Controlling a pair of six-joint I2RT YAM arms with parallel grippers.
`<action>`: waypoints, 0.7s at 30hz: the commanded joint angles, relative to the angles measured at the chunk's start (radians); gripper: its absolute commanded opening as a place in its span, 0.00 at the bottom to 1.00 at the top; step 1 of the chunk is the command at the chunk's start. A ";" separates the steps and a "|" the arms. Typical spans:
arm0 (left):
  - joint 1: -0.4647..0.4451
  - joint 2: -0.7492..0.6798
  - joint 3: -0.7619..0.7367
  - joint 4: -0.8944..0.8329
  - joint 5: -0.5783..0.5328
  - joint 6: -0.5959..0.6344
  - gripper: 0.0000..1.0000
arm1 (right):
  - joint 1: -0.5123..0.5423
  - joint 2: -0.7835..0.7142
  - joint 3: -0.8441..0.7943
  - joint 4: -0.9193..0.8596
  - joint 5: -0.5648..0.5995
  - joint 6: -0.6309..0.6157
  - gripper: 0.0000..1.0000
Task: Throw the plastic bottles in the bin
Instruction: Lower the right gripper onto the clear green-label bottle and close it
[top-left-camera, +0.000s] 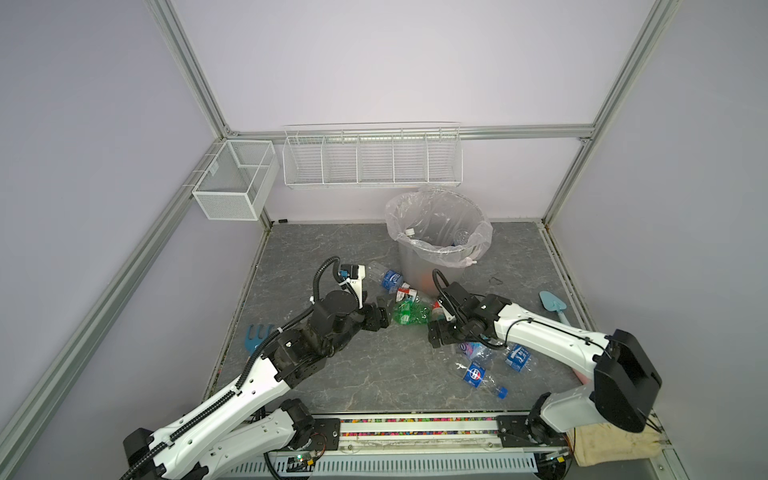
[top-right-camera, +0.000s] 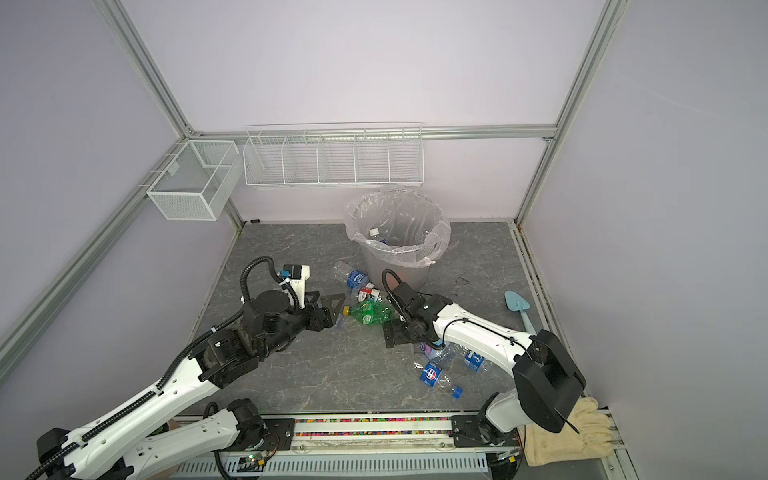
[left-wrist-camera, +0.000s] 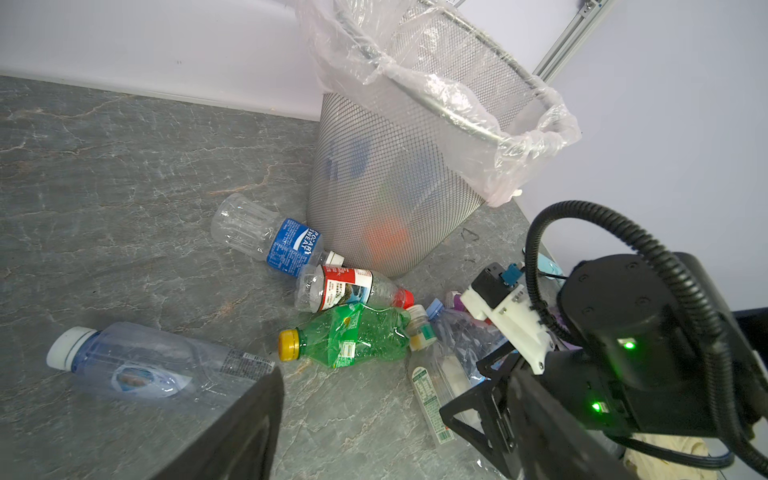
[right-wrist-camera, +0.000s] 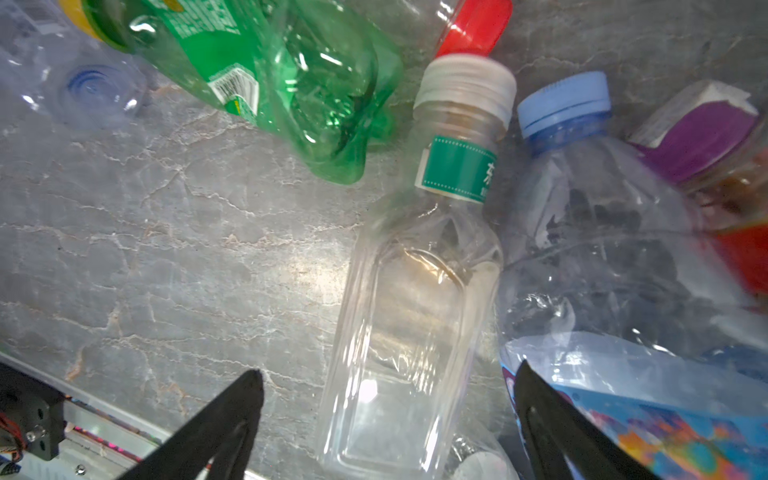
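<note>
Clear bottle (right-wrist-camera: 411, 316) between spread right pincer (right-wrist-camera: 386, 419) fingers, unclamped; left pincer (top-right-camera: 332, 309) spread, empty.

One bin (top-left-camera: 432, 266); two wire baskets (top-left-camera: 372, 160); one trowel (top-left-camera: 552, 305); one rake (top-left-camera: 255, 336); roughly nine bottles (top-left-camera: 409, 311) on floor.

A clear bottle (right-wrist-camera: 411, 291) with a white cap lies between the right gripper's (right-wrist-camera: 386, 386) spread fingers (right-wrist-camera: 232, 411). A green bottle (right-wrist-camera: 266, 75) lies beyond it, a blue-capped bottle (right-wrist-camera: 602, 232) beside it.
</note>
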 joint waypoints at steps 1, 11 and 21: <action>-0.004 -0.018 -0.017 -0.020 -0.016 -0.026 0.84 | 0.009 0.024 0.021 -0.009 0.041 0.033 0.95; -0.004 -0.026 -0.026 -0.024 -0.016 -0.031 0.83 | 0.023 0.099 0.027 0.012 0.042 0.051 0.87; -0.005 -0.049 -0.041 -0.032 -0.022 -0.038 0.83 | 0.037 0.154 0.015 0.021 0.057 0.074 0.72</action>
